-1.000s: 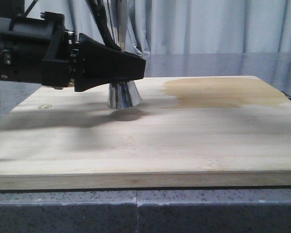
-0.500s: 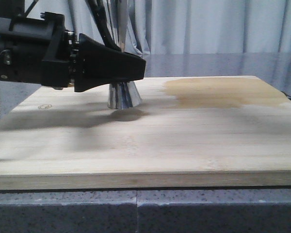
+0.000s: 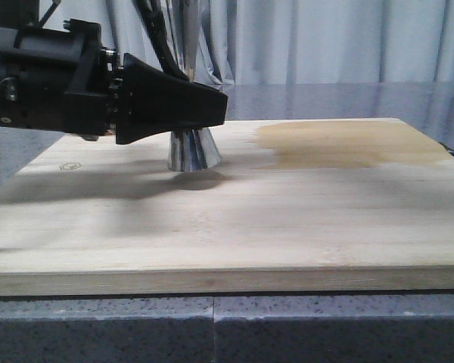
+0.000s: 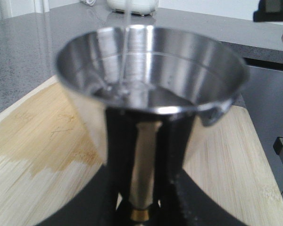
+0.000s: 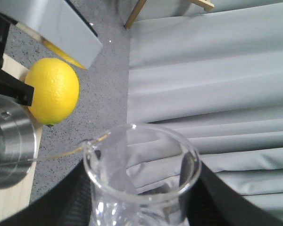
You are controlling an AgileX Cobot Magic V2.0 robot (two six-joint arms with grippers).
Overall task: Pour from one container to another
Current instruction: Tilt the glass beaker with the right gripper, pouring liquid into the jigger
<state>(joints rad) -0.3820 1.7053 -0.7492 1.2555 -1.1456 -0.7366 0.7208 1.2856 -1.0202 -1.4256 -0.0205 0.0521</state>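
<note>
We see the left tool point(image 3: 212, 106) clenched around the waist of the tall shiny steel hourglass jigger point(image 3: 194, 149), which is held upright just above the pale wooden board point(image 3: 287, 219) laid on the grey speckled desk point(image 3: 212, 333). A darker wet-looking patch point(image 3: 348, 144) marks the board beside the jigger. In the left wrist view a thin clear stream point(image 4: 127, 52) falls into the jigger's upper cup, where liquid already lies. The right tool point(image 5: 141, 197) grasps the small clear glass beaker point(image 5: 141, 179), tipped with its lip toward the jigger's rim point(image 5: 9, 150). A yellow lemon point(image 5: 52, 92) lies on the desk near the jigger.
</note>
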